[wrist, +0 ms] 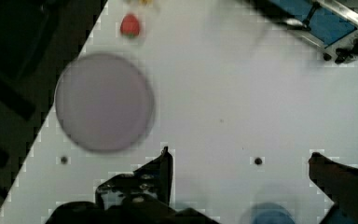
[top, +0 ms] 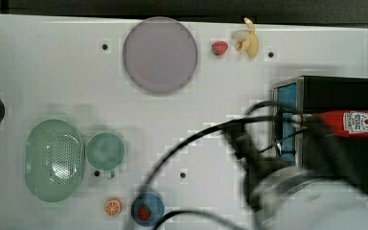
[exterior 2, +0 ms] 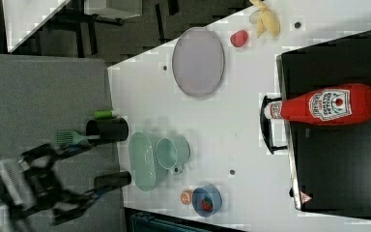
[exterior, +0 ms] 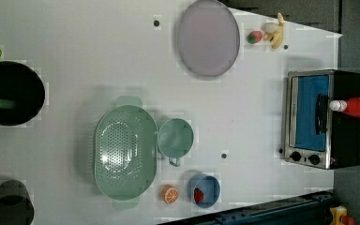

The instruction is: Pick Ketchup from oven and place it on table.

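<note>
Ketchup (exterior 2: 326, 105) lies on its side on top of the oven (exterior 2: 338, 159), cap (exterior 2: 272, 110) pointing past the oven's front edge over the door handle (exterior 2: 266, 124); not on the worktop (top: 48, 67) yet. In the top view the oven (top: 333, 91) sits at 3 o'clock on the worktop, the ketchup (top: 352, 123) across its roof, and the arm (top: 311, 201) comes in blurred at 5 o'clock, partly covering the oven front. Gripper (wrist: 240, 163) jaws are wide apart with nothing between them: in the wrist view one finger (wrist: 161, 172) and the other (wrist: 335, 172) frame bare worktop, with a small hole (wrist: 258, 161) between them. Lilac plate (top: 159, 55) at 12 o'clock in the top view, strawberry (top: 219, 48) and banana (top: 247, 40) just beside it toward 1 o'clock. Green colander (top: 54, 159) at 8 o'clock, green cup (top: 105, 151) touching or just beside it. Orange slice (top: 112, 206) and blue bowl (top: 147, 209) with a strawberry in it near 6 o'clock. Left view: oven (exterior: 323, 119) door closed, blue glass (exterior: 313, 112), knobs (exterior: 304, 158) at the front, ketchup (exterior: 356, 107) on top.
</note>
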